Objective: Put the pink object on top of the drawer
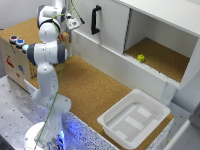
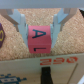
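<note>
With your gripper (image 2: 38, 34) clamped on the pink lettered block (image 2: 39, 38), you're mid-carry; next, lift it over the drawer (image 1: 107, 27) top.

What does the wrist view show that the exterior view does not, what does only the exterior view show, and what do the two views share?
Only the wrist view shows the pink object, a block marked with the letter A, held between the gripper fingers above a cork surface.

Only the exterior view shows the white cabinet with its black handle, the small yellow-green object inside it, the shallow white tub and the brown box with coloured buttons.

Both show cork surfacing. The exterior view does not show the gripper clearly.
</note>
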You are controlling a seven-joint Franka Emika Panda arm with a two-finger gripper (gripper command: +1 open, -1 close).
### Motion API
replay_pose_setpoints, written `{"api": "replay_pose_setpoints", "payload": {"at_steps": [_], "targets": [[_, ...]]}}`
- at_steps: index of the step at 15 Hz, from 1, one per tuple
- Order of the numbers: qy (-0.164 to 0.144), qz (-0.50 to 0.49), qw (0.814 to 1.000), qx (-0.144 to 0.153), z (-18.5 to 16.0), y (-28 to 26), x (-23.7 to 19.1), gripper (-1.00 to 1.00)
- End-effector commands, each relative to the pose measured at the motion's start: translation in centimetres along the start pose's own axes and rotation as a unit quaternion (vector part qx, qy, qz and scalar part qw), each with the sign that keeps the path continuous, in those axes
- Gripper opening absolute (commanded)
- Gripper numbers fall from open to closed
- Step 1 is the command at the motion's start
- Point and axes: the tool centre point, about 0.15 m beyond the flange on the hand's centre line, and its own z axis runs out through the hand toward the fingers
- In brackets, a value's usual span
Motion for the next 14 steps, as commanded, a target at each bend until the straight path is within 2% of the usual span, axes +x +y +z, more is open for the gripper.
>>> {"api": "replay_pose_setpoints", "payload": {"at_steps": [1, 4, 5, 8, 10, 14], "targets": [[-0.072, 0.007, 0.997, 0.033, 0.1, 0.1, 5.4, -1.00], [-0.070, 0.015, 0.997, 0.025, 0.4, 0.1, 6.3, -1.00], [-0.076, 0.021, 0.997, 0.015, 0.4, 0.3, 6.4, 1.00], [-0.079, 0.027, 0.997, 0.000, 0.0, 0.9, 6.0, 1.00], [-0.061, 0.041, 0.997, -0.018, -1.7, 1.4, 5.9, 1.00], [-0.033, 0.052, 0.998, -0.029, -4.7, 1.1, 5.3, 1.00]]}}
